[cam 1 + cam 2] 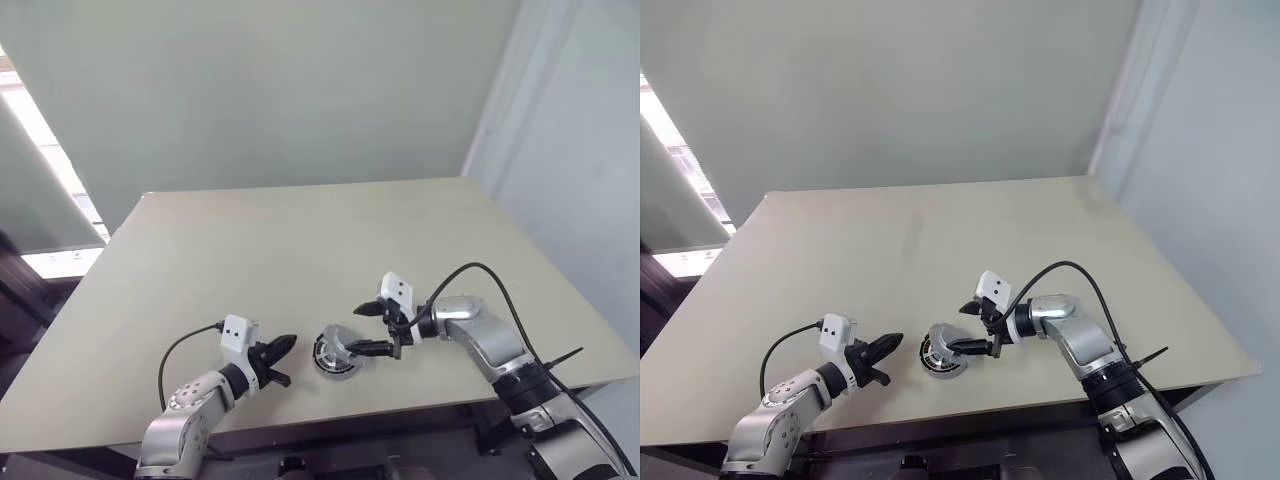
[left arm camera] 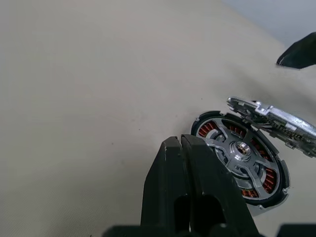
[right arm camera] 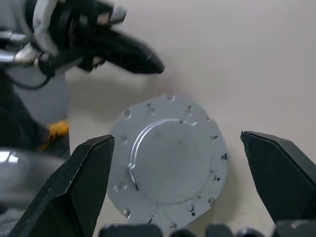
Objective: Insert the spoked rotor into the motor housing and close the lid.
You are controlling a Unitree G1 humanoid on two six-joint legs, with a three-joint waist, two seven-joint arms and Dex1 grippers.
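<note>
Left gripper pressed closed, empty, near motor housing on table. Spoked rotor seated inside. Lid propped tilted on housing's edge; right gripper spread wide around it, ungripped.

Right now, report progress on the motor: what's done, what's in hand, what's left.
Done: the rotor sits inside the housing, copper windings showing between its spokes.
In hand: nothing is gripped. The lid leans tilted on the housing's edge, between the right gripper's open fingers. The left gripper is shut beside the housing.
Left: seat the lid flat to close the housing.
</note>
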